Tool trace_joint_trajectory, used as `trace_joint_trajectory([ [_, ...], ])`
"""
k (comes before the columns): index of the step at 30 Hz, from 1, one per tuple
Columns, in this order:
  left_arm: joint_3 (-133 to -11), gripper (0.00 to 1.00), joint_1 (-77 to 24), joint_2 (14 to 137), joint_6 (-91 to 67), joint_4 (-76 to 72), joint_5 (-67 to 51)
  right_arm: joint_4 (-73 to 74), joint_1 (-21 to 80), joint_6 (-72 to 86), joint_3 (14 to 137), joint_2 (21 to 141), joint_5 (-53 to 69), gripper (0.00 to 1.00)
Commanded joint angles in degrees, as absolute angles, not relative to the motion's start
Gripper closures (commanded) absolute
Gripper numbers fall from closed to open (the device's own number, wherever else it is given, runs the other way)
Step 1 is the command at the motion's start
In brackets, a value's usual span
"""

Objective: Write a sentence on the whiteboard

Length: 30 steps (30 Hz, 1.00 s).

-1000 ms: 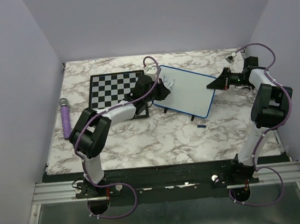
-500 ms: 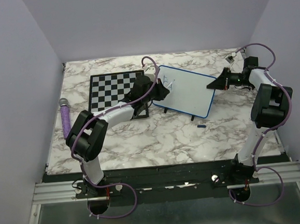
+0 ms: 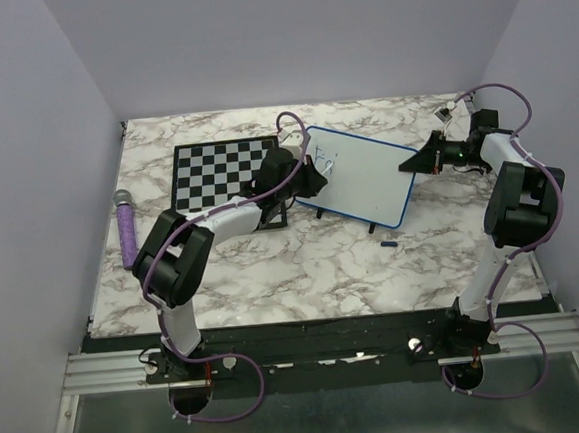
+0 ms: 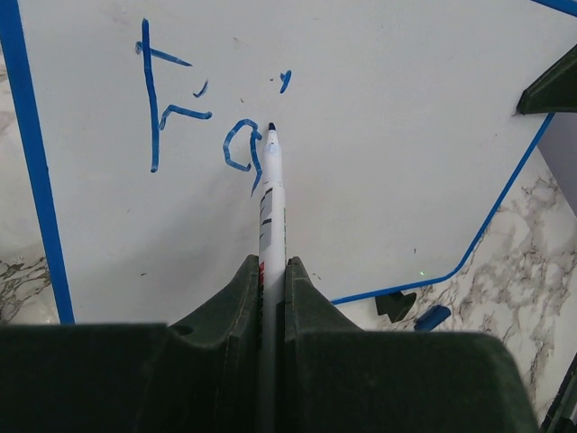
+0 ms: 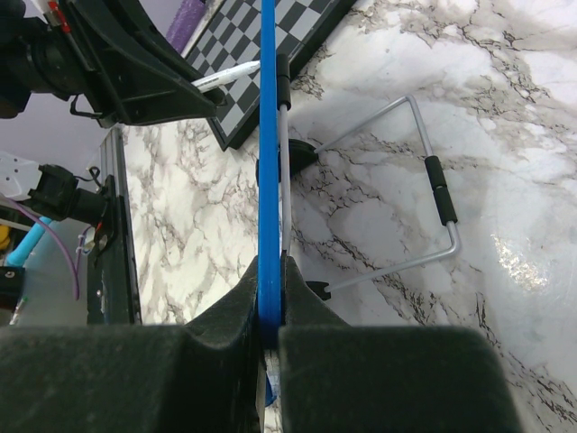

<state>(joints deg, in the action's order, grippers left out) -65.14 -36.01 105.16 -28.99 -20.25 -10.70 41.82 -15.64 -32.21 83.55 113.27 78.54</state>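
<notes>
One arm steadies the whiteboard, the other writes.
Your right gripper (image 5: 270, 287) is clamped on the blue edge of the whiteboard (image 3: 372, 185), right of centre in the top view, so it likely won't slide or tip on its wire stand (image 5: 433, 194) under pressure. Your left gripper (image 4: 272, 269) is clamped on the marker (image 4: 270, 189), tip at the board beside the first letters of the sentence (image 4: 194, 126) in the wrist view's upper left. Most of it is unwritten.

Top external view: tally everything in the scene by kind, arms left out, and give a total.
boards: 2 (whiteboard, chessboard)
marker: 1
small blue piece: 1
purple cylinder: 1
total: 5
</notes>
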Motion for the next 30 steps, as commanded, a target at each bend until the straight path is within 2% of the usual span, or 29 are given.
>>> trace_joint_trajectory([
  [1,-66.97,1.0,-36.21,106.35,-28.74,-19.51,-10.63,40.52,-15.29,-35.07,85.08,113.12,75.76,0.99],
  [30,-67.33,1.0,-36.21,107.23,-28.92,-17.84,-12.48,40.52,-15.29,-34.81,85.25,113.03,75.94,0.99],
])
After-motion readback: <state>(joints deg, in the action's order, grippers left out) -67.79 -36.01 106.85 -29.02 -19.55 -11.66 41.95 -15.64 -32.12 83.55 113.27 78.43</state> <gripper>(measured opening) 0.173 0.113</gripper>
